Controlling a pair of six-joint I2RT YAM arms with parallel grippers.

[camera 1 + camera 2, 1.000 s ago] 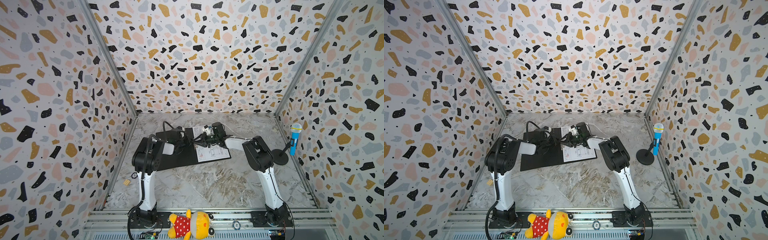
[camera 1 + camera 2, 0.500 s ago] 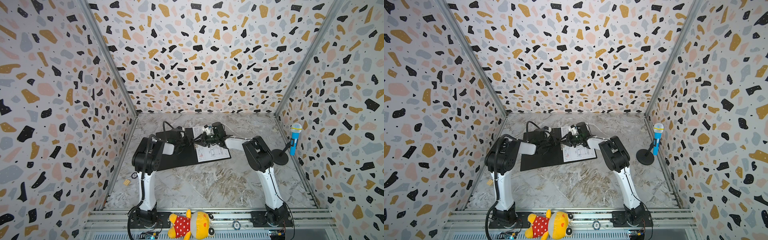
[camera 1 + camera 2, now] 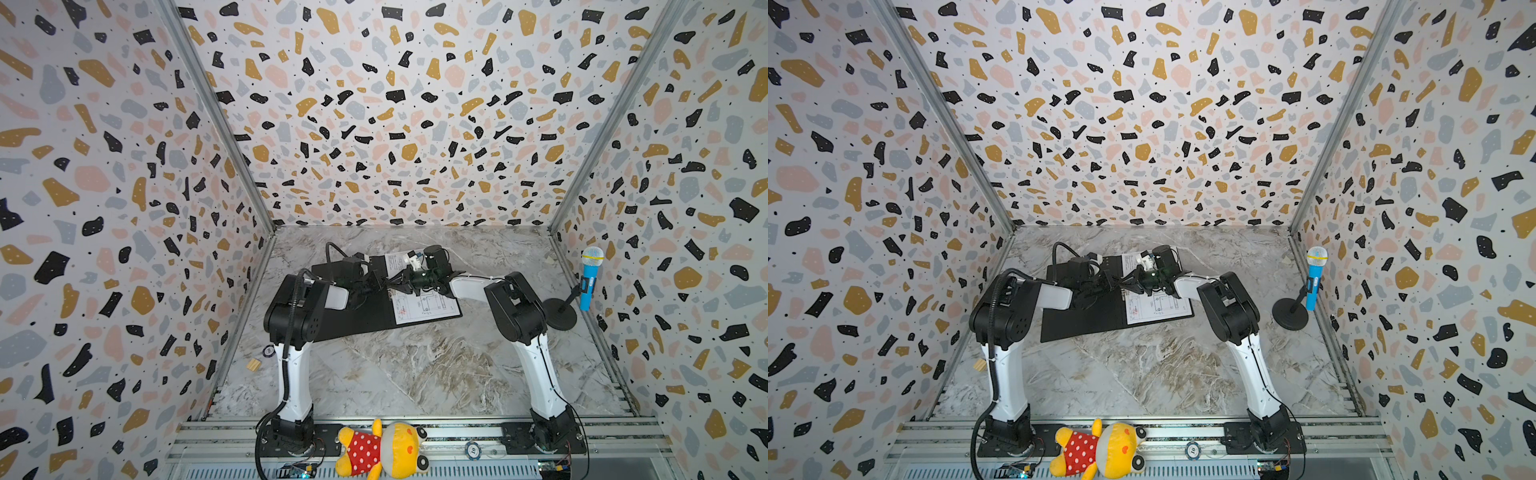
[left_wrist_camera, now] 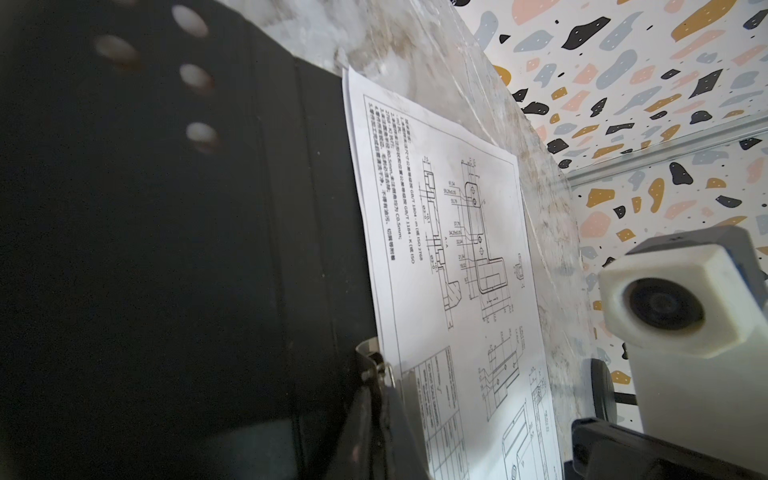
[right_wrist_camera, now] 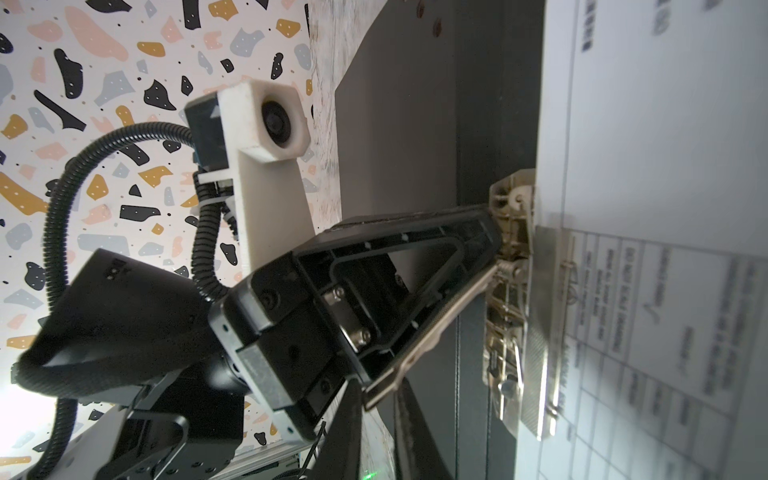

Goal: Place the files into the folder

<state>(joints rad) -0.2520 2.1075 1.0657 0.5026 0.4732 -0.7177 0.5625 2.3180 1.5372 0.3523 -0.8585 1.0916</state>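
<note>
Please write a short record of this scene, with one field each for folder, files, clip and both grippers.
folder: open flat on the marble table, black inside up
files: on its right half in a top view, drawing sheet uppermost
clip: metal, at the spine, over the sheets' edge
left gripper: shut, tips at the clip
right gripper: close beside it; opening unclear

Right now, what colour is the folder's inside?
Black; the folder shows it best in a top view.

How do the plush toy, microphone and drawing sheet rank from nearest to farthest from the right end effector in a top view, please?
1. Drawing sheet, beside the right end effector.
2. Plush toy, front rail.
3. Microphone, right wall.
</note>
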